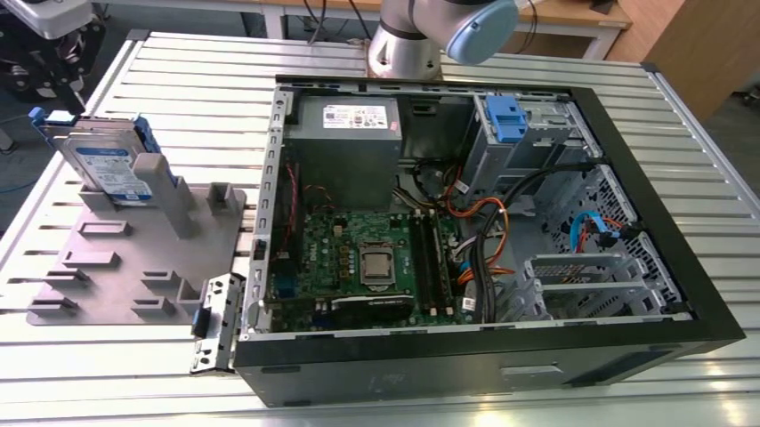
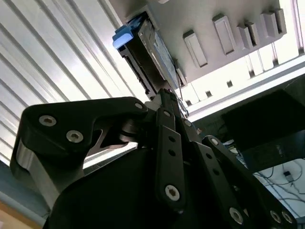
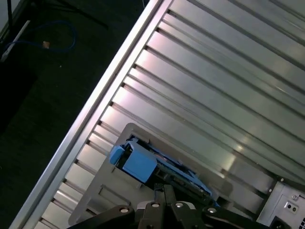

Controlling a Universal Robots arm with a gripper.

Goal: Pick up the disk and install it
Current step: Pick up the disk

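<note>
Overhead, the arm (image 1: 410, 36) stands at the far edge of the slatted metal table (image 1: 202, 89). The disk (image 1: 113, 165) stands on edge in a grey slotted stand (image 1: 107, 267) at the exterior view's left, label face outward, blue rails on its sides. It sits well apart from the open computer case (image 1: 475, 345). Inside the case are a grey power box (image 1: 347, 124) and a bare blue bracket (image 1: 506, 120).

Both wrist views look past the claw (image 2: 164, 95) (image 3: 159, 189) toward the disk (image 2: 152, 52) (image 3: 157, 167). The claw looks drawn closed and holds nothing. No contact with the disk is seen.
</note>
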